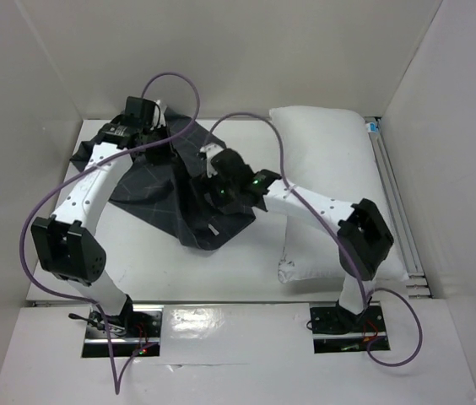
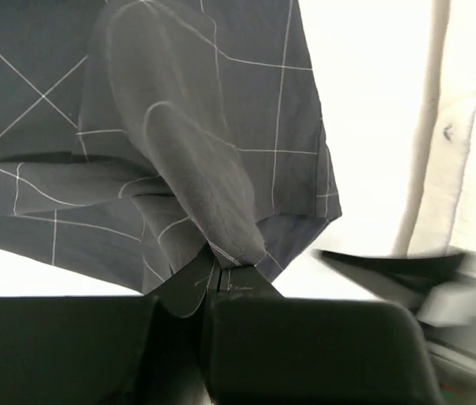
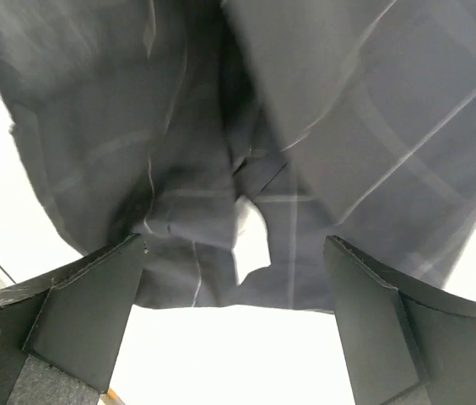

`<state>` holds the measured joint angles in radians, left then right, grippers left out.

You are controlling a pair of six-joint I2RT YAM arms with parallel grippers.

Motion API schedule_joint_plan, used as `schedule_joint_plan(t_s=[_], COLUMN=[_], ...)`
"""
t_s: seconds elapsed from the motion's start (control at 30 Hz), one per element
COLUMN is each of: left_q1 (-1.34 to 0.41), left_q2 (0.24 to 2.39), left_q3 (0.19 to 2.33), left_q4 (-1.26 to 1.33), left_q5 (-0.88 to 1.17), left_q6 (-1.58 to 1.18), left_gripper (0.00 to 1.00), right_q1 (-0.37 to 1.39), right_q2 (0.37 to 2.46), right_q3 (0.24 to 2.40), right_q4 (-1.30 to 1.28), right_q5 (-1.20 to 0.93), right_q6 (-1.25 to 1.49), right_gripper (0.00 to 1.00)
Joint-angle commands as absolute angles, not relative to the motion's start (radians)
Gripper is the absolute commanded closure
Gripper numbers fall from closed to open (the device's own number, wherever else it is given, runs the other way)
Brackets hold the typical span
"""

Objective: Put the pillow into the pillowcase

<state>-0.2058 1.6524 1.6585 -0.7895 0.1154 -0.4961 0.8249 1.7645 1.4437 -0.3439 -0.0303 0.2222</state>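
one hand (image 2: 213, 274), left, pinches pillowcase (image 2: 221, 101)

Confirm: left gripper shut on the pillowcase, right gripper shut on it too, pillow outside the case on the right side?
Wrong on the right gripper: it is open, fingers wide apart, gripping nothing, as the right wrist view shows. The rest holds: left gripper shut on the pillowcase, pillow outside the case on the right side.
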Motion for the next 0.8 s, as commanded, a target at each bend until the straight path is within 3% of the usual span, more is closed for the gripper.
schedule_joint_plan(t_s=[0.0, 0.13, 0.23, 0.3, 0.37, 0.4, 0.43, 0.47, 0.77], left_q1=[-0.204, -0.204, -0.204, -0.204, -0.204, -0.204, -0.204, -0.204, -0.222], left_q2=[1.585, 1.540, 1.516, 1.500, 1.470, 1.470, 1.453, 1.444, 1.419], left_q3=[1.698, 1.698, 1.680, 1.666, 1.654, 1.643, 1.613, 1.596, 1.474], left_q4=[-0.810, -0.821, -0.839, -0.851, -0.860, -0.861, -0.861, -0.861, -0.861], left_q5=[0.110, 0.133, 0.133, 0.123, 0.123, 0.123, 0.123, 0.123, 0.143], left_q6=[-0.471, -0.450, -0.449, -0.440, -0.431, -0.431, -0.419, -0.419, -0.399], left_gripper=[1.00, 1.00, 1.00, 1.00, 1.00, 1.00, 1.00, 1.00, 1.00], right_q1=[0.856, 0.868, 0.877, 0.864, 0.850, 0.841, 0.832, 0.818, 0.756], right_q2=[1.840, 1.971, 2.043, 2.043, 2.030, 2.019, 1.999, 1.990, 1.849], right_q3=[1.440, 1.544, 1.584, 1.598, 1.598, 1.598, 1.588, 1.579, 1.459], right_q4=[-0.269, -0.268, -0.268, -0.268, -0.256, -0.256, -0.246, -0.245, -0.207], right_q5=[0.026, 0.057, 0.211, 0.322, 0.376, 0.376, 0.376, 0.376, 0.448], right_q6=[0.225, 0.235, 0.262, 0.285, 0.297, 0.298, 0.298, 0.298, 0.301], right_gripper=[0.06, 0.08, 0.21, 0.50, 0.69, 0.88, 0.96, 1.00, 1.00])
